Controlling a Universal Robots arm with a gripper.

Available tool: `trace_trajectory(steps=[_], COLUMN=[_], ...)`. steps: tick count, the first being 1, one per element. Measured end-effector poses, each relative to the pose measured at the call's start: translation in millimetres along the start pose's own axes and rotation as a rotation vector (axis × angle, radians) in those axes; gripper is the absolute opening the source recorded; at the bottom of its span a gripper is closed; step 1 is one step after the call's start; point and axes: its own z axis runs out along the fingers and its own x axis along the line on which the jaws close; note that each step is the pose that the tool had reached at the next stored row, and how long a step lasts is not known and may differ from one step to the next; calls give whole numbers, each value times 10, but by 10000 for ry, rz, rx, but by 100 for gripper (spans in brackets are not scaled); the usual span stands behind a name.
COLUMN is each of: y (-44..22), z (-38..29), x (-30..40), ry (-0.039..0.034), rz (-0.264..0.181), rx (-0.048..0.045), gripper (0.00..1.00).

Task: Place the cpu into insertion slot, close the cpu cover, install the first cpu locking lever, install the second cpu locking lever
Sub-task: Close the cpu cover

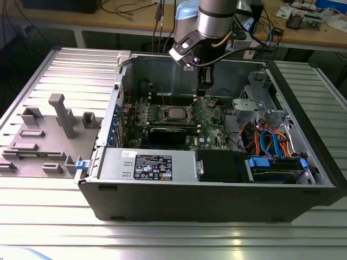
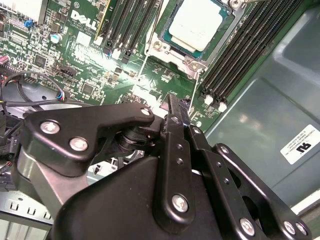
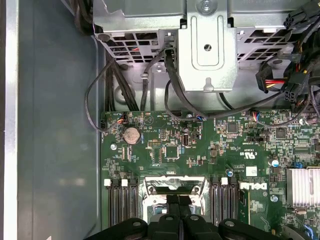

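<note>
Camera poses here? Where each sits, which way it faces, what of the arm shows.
Exterior view: off the arm, above the open computer case, looking down in; arm and gripper hang near the cpu.
First wrist view: on the arm, looks past the gripper at motherboard and drive cage.
Second wrist view: on the arm, looks over the gripper at the cpu.
Shared: both wrist views show gripper and motherboard.

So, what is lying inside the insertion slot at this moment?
The cpu sits in the insertion slot, silver-grey top up. The slot's floor under it is covered by the chip.
</note>
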Motion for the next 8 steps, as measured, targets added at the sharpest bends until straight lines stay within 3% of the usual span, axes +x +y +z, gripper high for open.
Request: trace_trajectory(steps=[8], y=[16], z=[0], x=[0], ry=[0], rz=[-1], rx=[0], gripper=[11])
